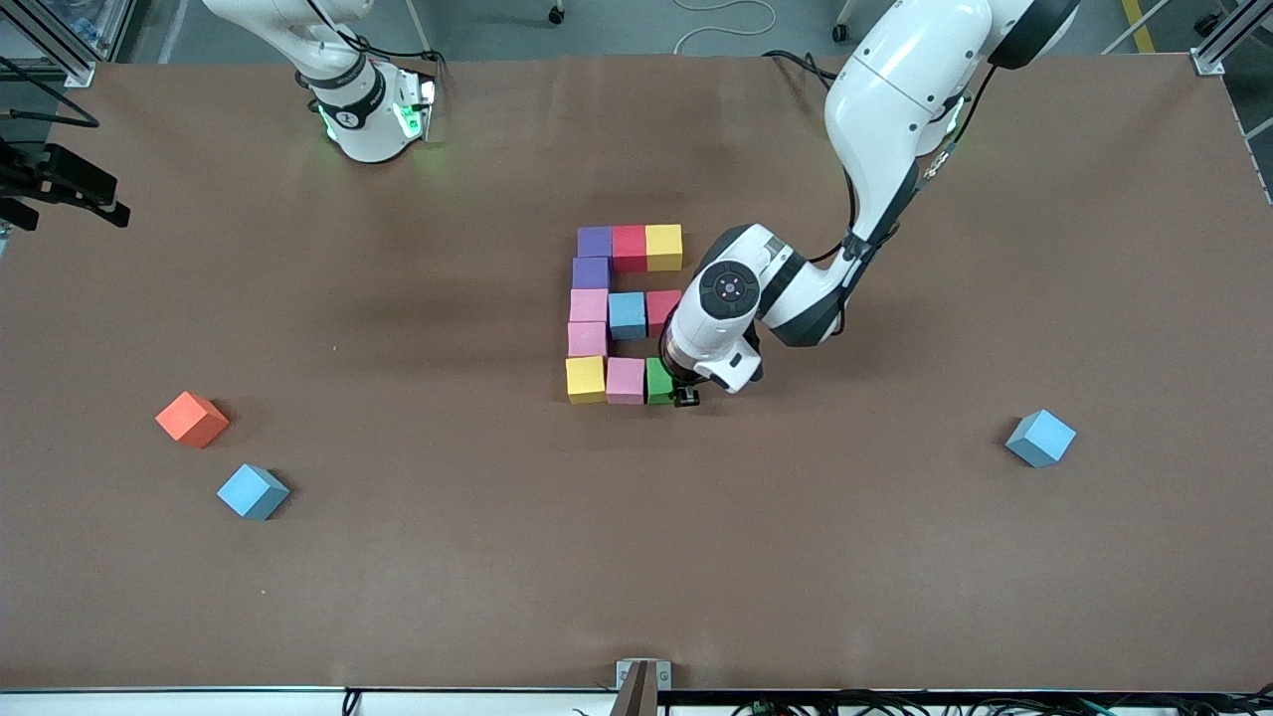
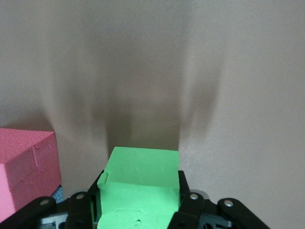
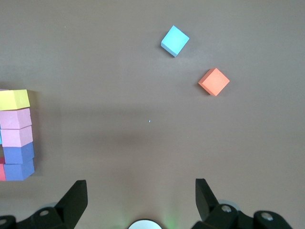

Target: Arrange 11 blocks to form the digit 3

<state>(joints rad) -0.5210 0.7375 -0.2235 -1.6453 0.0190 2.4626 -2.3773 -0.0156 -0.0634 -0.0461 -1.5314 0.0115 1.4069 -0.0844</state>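
left gripper [image 1: 685, 397] clamped on the green block [image 1: 658, 380] at the end of the shape's nearest bar

the fingers [image 2: 188, 202] pinch the green block on two sides as it sits on the table [image 1: 398, 557], touching a pink block [image 1: 626, 380] – that one touches a yellow block [image 1: 586, 379] at the corner. from there a column runs away from the front camera: two more pink blocks [image 1: 588, 322], then two purple ones [image 1: 593, 257]. a light blue block [image 1: 628, 314] and a red block [image 1: 661, 307] make the middle bar, another red [image 1: 630, 247] and yellow [image 1: 663, 247] the farthest one. the right gripper [image 3: 141, 195] waits with its jaws spread wide, holding nothing, up at its own end of the table. loose on the table – an orange cube [image 1: 192, 419] and a blue cube [image 1: 253, 491] toward the right arm's end, another blue cube [image 1: 1040, 438] toward the left arm's end.
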